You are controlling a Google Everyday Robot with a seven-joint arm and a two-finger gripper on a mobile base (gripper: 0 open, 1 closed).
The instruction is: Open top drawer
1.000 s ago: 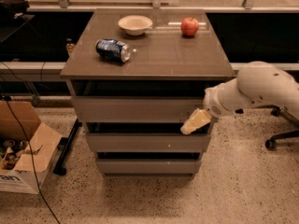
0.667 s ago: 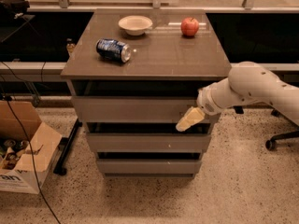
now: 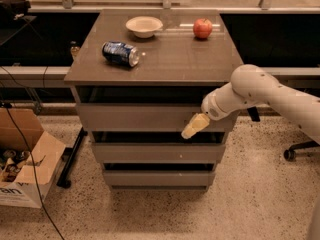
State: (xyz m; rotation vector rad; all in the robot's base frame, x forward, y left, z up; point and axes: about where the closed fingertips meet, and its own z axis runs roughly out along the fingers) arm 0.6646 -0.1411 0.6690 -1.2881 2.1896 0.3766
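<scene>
The top drawer (image 3: 135, 117) is the widest of three grey-brown fronts under the cabinet top, flat and handle-less; it sits slightly forward of the frame, with a dark gap above it. My gripper (image 3: 192, 128) comes in from the right on a white arm (image 3: 260, 91). It lies against the lower right part of the top drawer's front, near its bottom edge. Its cream fingers (image 3: 196, 125) point down and left.
On the cabinet top (image 3: 165, 59) lie a blue can (image 3: 120, 53) on its side, a white bowl (image 3: 144, 26) and a red apple (image 3: 202, 28). Two narrower drawers (image 3: 157, 153) sit below. A cardboard box (image 3: 22, 166) stands at the left, a chair base (image 3: 295, 151) at the right.
My gripper has moved left along the top drawer's front, from near its right end toward the middle. The arm has followed. The drawer front looks the same.
</scene>
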